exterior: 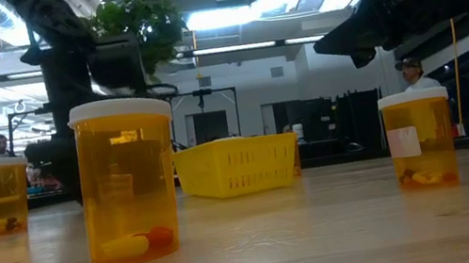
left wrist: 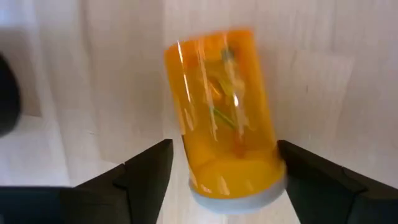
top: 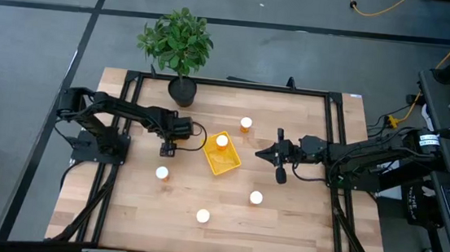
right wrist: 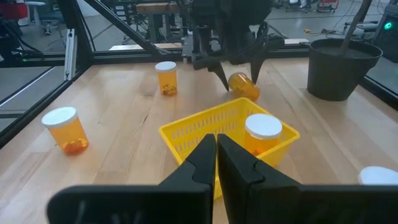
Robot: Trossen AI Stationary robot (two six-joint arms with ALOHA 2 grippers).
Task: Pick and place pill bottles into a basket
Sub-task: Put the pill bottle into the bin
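One pill bottle upright inside the yellow basket, centre of the high view. Looks like one of six done.

Left gripper just left of the basket, fingers spread, straddling a tipped bottle lying on its side on the wood, cap toward the fingers. Not yet pinched: gap visible on the left side in the left wrist view. Same bottle seen from the right wrist view under that gripper, just beyond the basket. Probably the next pick, grasp pending.

Right gripper right of centre, hovering near the basket's right side, fingers pressed together, holding nothing.

Still standing loose on the table:
- bottle above the basket, upper centre
- bottle lower left of the basket
- bottle lower right of the basket
- bottle bottom centre

Five left to place, counting the tipped one. Potted plant at the table's top edge, out of the way.
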